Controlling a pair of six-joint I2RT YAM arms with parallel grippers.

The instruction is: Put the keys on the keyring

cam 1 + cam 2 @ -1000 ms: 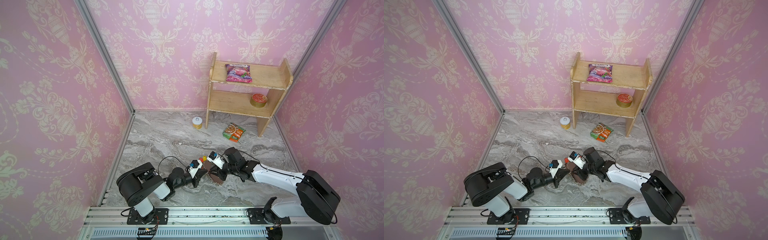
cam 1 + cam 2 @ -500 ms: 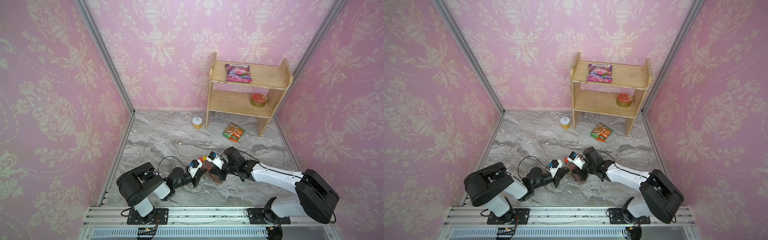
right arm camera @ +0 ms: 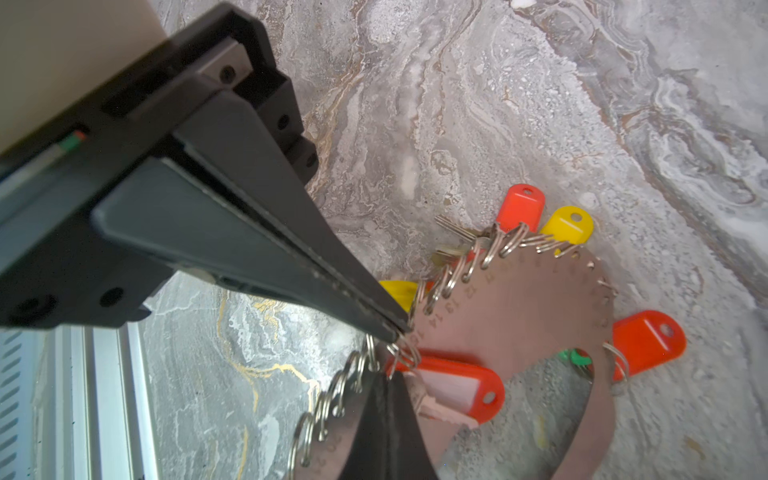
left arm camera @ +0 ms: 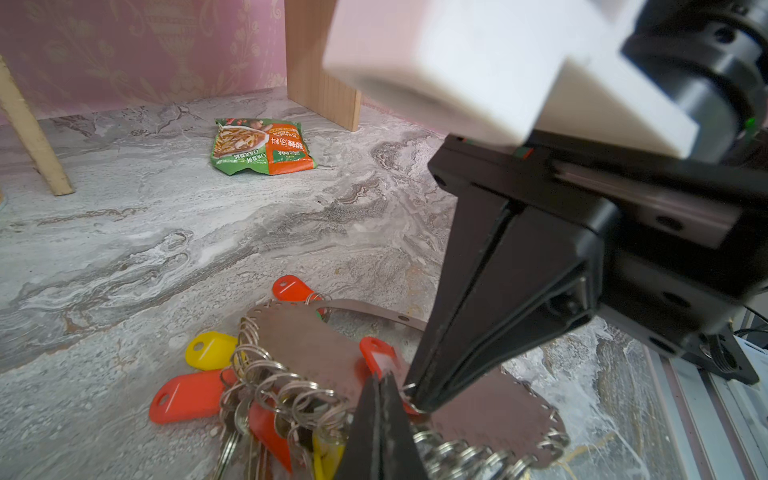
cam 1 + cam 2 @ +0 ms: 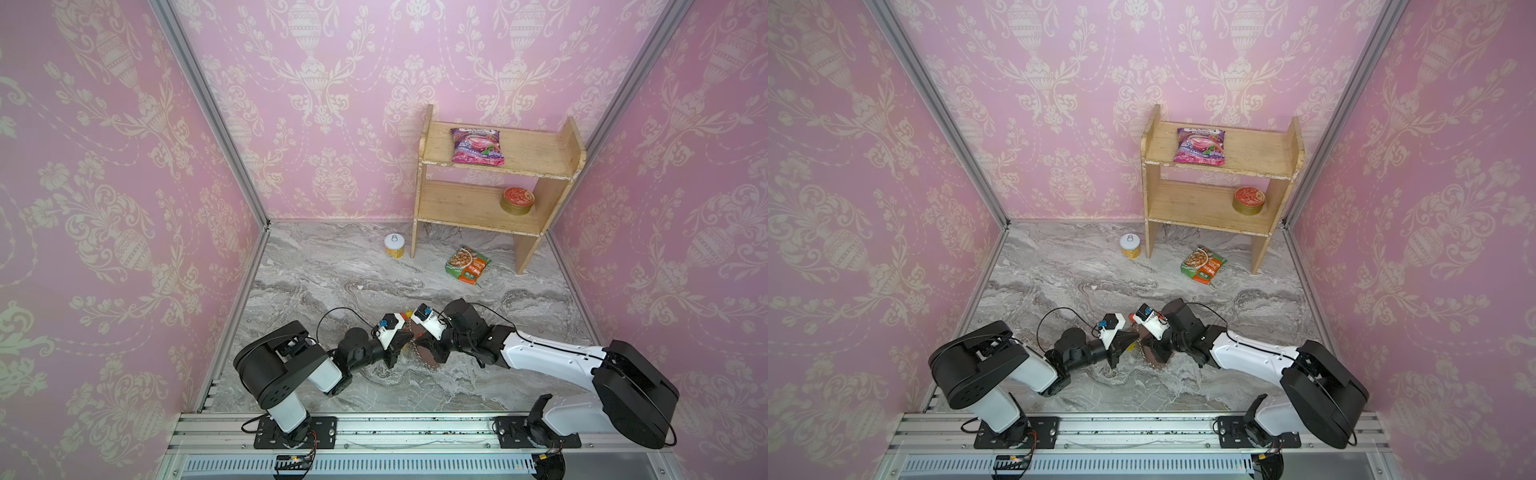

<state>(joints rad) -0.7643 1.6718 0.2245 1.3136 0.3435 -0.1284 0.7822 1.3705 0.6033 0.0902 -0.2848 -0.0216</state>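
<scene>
A: Any writing?
B: Tiny stamped numbers rim the keyring (image 3: 519, 311); Chinese print covers the green-orange packet (image 4: 262, 145) at 1 o'clock.
A: The setting?
B: Grey marble floor (image 5: 332, 274), pink damask walls (image 5: 332, 104).
A: And the keyring?
B: At 6 o'clock: brown band, silver rings, red- and yellow-tagged keys (image 3: 648, 338). The left gripper (image 3: 395, 331) clenches 1 ring; the right gripper (image 4: 411, 399), also clenched, tips at the band's edge.
</scene>
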